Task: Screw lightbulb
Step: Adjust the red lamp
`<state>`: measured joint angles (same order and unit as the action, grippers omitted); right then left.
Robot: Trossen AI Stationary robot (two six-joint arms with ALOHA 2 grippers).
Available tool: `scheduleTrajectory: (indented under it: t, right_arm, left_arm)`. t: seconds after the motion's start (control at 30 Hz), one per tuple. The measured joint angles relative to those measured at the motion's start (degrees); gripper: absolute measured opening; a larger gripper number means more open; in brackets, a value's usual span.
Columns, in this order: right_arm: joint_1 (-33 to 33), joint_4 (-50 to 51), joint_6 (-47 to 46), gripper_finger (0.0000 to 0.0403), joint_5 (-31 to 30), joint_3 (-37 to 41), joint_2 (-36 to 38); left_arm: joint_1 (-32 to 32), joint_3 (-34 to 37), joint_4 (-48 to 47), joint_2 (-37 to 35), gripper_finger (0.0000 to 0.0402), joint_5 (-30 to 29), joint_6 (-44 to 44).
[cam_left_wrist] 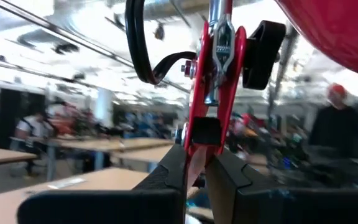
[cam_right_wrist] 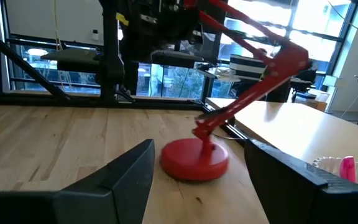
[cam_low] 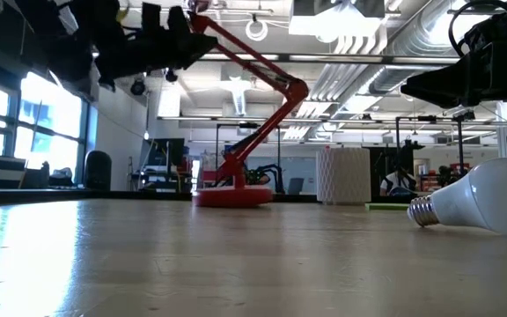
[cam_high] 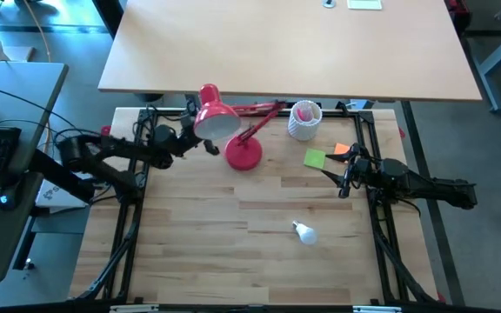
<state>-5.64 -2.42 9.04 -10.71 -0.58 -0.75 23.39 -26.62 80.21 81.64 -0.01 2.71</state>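
Observation:
The red desk lamp (cam_high: pixel 233 130) stands on its round base (cam_high: pixel 243 155) at the table's far middle, its shade (cam_high: pixel 211 117) raised toward the left. My left gripper (cam_high: pixel 203 145) is level beside the shade, shut on the lamp's red arm. The small white lightbulb (cam_high: pixel 304 232) lies on its side on the table, nearer the front right; it also shows in the low view (cam_low: pixel 482 207), screw base pointing left. My right gripper (cam_high: pixel 342 178) hangs open and empty above the table's right side, facing the lamp base (cam_right_wrist: pixel 194 158). My left gripper pinches the lamp's red arm bracket (cam_left_wrist: pixel 199 140), just below the shade's joint, between its two fingers (cam_left_wrist: pixel 166 177). The fingers come level from the table's left. The lamp stays on its base on the table, its shade (cam_left_wrist: pixel 334 31) held up above the fingers.
A white perforated cup (cam_high: pixel 304 120) stands at the far right of the lamp. Green (cam_high: pixel 315 158) and orange (cam_high: pixel 342 149) paper notes lie near my right gripper. A black frame (cam_high: pixel 137 217) borders the table. A second table (cam_high: pixel 285 43) stands behind. Bare wood lies around the bulb.

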Motion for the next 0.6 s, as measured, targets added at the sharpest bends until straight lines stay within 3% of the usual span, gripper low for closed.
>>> scheduleTrajectory:
  t: [0.17,0.3,0.6]
  right_arm:
    - [0.01,-0.02,0.01,0.0247,0.01,0.00,0.01]
    - [-0.01,-0.02,0.01,0.0247,-0.01,0.00,0.01]
    - [0.01,0.00,0.01,0.0247,0.01,0.00,0.01]
  left_arm:
    - [-4.80,-0.91,-12.95,-6.18,0.0024,1.09,-1.49]
    - [-10.45,-0.91,-15.49,-8.27,0.0024,-2.17,-4.88]
    - [-20.64,-1.11,-14.25,-6.51,0.0024,-19.52,-9.99]
